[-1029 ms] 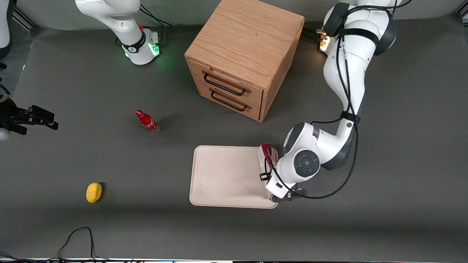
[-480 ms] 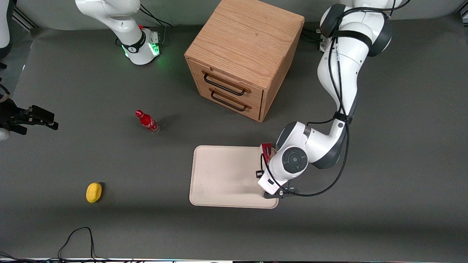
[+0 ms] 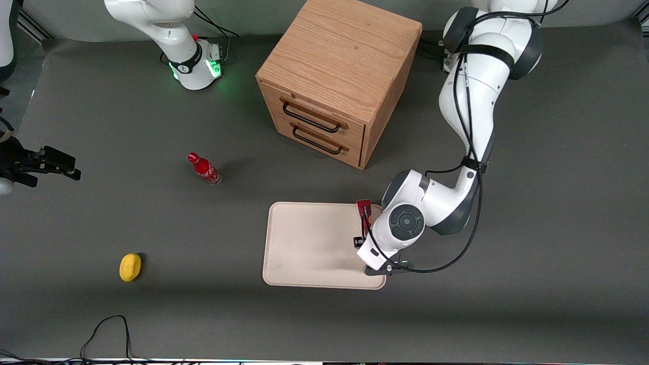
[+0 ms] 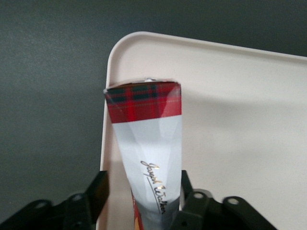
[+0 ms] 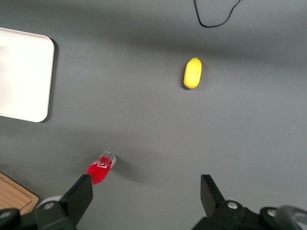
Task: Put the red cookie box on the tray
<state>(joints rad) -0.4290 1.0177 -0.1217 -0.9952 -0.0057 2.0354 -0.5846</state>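
The red cookie box (image 3: pixel 364 208) lies slanted over the cream tray (image 3: pixel 304 243), at the tray's edge toward the working arm. In the left wrist view the box (image 4: pixel 144 103) shows a tartan end and a dented white face with a signature. It leans between the fingers of my left gripper (image 4: pixel 144 179). One finger (image 4: pixel 186 179) touches the box; a gap showing the tray's rim (image 4: pixel 106 96) separates it from the other finger (image 4: pixel 100 184). In the front view the arm's wrist hides most of the gripper (image 3: pixel 366 242).
A wooden two-drawer cabinet (image 3: pixel 334 76) stands farther from the front camera than the tray. A red-capped bottle (image 3: pixel 204 169) and a yellow lemon (image 3: pixel 130 266) lie toward the parked arm's end of the table. A black cable (image 3: pixel 109 329) lies near the front edge.
My left arm and gripper shifted a little over the tray toward the parked arm's end, carrying the box with them. Over the last half second they hardly moved.
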